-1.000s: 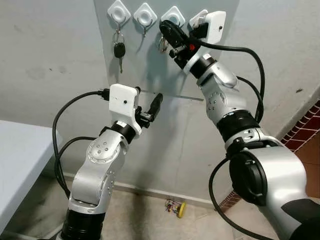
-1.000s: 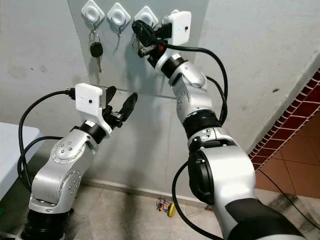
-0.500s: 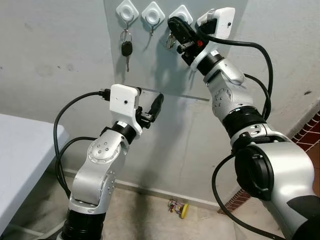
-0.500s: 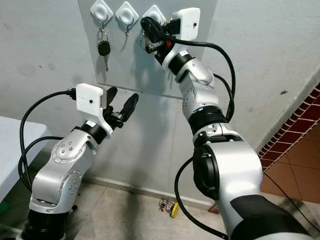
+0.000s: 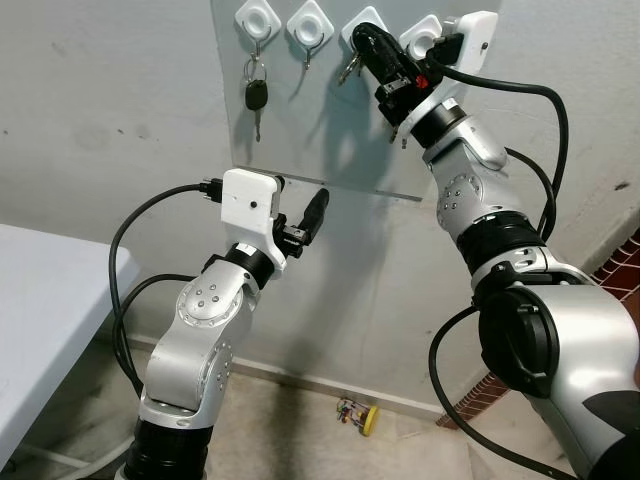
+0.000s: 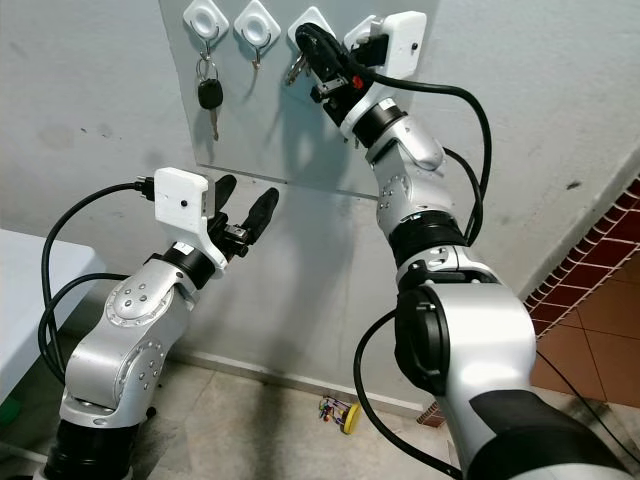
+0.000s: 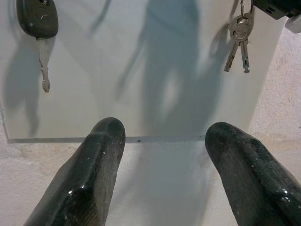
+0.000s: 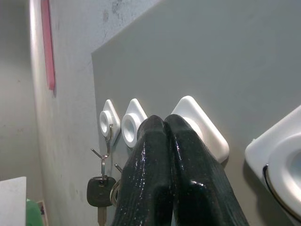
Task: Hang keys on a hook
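A grey panel on the wall carries a row of white hooks. From the leftmost hook hangs a black car key. My right gripper is raised against the third hook, its fingers pressed shut. A bunch of silver keys dangles just below its tips, held by the ring. The same keys hang there in the left wrist view. My left gripper stands open lower down, pointing at the panel's bottom edge with nothing between its fingers.
A white table stands at the left. A small yellow object lies on the floor by the wall's foot. Red tiles run along the right.
My right gripper has carried the silver keys up and closer to the third hook. The view has shifted a little. The left arm has stayed put.
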Controlling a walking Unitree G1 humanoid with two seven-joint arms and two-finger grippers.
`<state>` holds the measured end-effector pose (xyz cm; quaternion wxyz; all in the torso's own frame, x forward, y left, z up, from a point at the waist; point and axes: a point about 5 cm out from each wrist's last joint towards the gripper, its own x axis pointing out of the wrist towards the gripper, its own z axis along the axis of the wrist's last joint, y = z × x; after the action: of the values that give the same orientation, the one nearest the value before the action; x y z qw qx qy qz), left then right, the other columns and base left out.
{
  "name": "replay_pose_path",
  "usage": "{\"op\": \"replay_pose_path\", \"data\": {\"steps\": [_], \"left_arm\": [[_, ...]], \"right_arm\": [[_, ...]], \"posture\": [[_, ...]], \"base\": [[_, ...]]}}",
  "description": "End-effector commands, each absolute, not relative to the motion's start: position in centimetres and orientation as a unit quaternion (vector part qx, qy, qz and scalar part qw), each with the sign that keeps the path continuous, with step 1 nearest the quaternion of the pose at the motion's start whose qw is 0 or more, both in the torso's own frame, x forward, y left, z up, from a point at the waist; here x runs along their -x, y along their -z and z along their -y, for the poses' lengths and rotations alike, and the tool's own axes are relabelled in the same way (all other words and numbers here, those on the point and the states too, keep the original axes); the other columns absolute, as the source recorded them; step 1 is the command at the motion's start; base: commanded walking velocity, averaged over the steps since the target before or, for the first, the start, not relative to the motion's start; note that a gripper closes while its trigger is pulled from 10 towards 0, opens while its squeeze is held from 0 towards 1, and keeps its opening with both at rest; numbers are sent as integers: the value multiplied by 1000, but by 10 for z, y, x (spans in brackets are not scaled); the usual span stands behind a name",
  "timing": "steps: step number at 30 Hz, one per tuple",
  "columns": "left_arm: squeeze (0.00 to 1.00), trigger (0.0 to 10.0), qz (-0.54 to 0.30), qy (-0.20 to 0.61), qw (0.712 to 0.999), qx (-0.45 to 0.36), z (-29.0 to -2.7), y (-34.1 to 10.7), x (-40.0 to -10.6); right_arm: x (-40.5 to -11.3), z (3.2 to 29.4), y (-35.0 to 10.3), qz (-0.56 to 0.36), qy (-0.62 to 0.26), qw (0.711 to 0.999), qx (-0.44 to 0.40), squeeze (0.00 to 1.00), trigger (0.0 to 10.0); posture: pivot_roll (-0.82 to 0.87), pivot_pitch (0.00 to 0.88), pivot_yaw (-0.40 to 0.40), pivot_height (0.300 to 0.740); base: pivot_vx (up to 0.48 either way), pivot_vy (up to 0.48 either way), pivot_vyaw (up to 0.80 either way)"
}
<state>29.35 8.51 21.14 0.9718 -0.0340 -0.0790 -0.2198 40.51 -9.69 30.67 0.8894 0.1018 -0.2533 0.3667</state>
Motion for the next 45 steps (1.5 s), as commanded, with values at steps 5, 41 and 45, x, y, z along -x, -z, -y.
{"op": "replay_pose_path", "data": {"steps": [5,41,45], "left_arm": [[0,10000,82,220,971,37,-85,-214,-290],[0,10000,78,210,974,38,-88,-213,-289],[0,10000,78,208,974,37,-88,-213,-289]], "right_arm": [[-404,110,-311,273,-354,889,-97,0,10000],[-403,114,-293,241,-384,888,-81,1000,10000],[-402,115,-296,255,-386,880,-103,1000,10000]], "posture": [[-81,65,-31,740],[-75,83,-28,740],[-73,82,-29,740]], "base": [[0,0,0],[0,0,0],[0,0,0]]}}
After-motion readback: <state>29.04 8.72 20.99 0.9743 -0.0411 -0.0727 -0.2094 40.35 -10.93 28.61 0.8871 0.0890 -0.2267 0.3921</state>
